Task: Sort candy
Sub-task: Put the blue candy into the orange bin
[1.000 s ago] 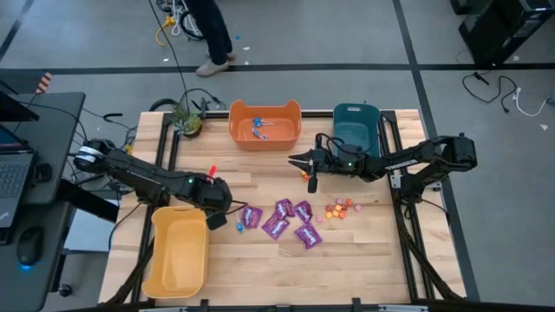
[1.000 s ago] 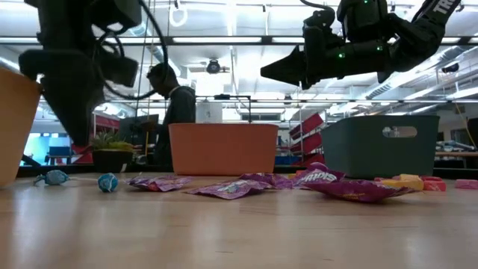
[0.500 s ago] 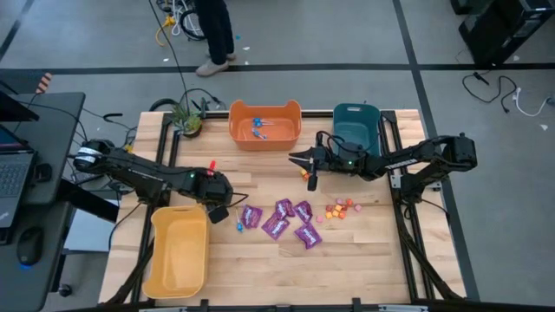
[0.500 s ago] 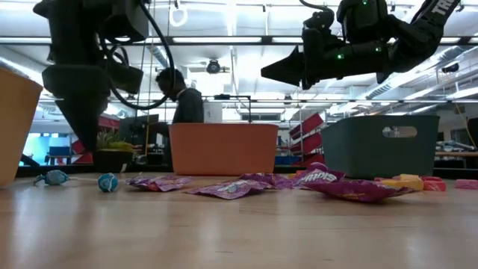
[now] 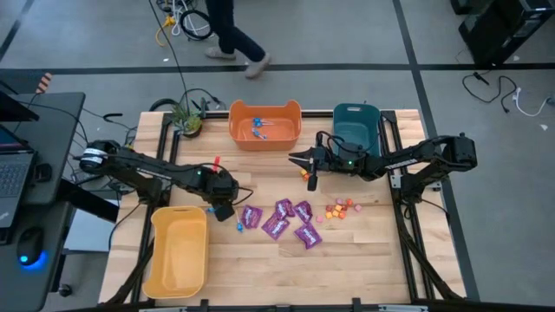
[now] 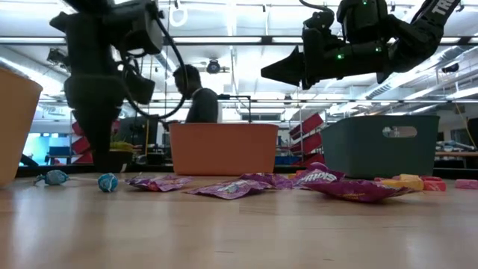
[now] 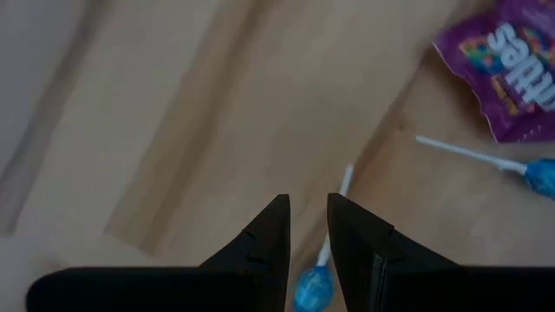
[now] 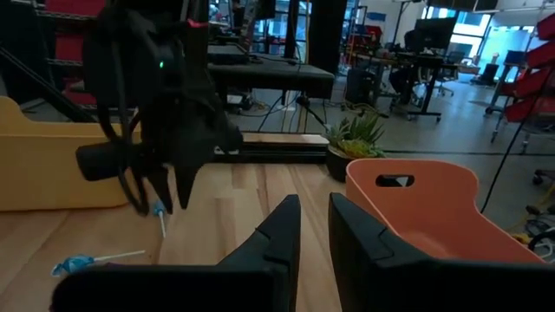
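Note:
Purple packets [image 5: 282, 218] lie mid-table, with tiny orange and pink pieces [image 5: 340, 208] to their right. Two blue lollipops lie at the packets' left: one [image 7: 312, 286] under my left gripper, the other [image 7: 538, 175] beside a packet. My left gripper [image 5: 221, 211] hovers over the first lollipop's stick [image 7: 342, 186], fingers a narrow gap apart, holding nothing. My right gripper [image 5: 312, 182] hangs in the air between the orange and teal bins, a narrow gap between its fingers [image 8: 310, 204], also holding nothing. More lollipops [image 5: 258, 128] lie in the orange bin.
The orange bin [image 5: 264, 106] and teal bin [image 5: 355, 117] stand along the far edge, and the yellow bin [image 5: 178, 260] sits at the near left, close to my left gripper. A potted plant [image 5: 186, 121] is at the far-left corner. A person walks on the floor beyond the table.
My left gripper has shifted a little toward the table's right and far side, away from the yellow bin and over the lollipop. The candy has stayed put. The person behind the table has walked to the right.

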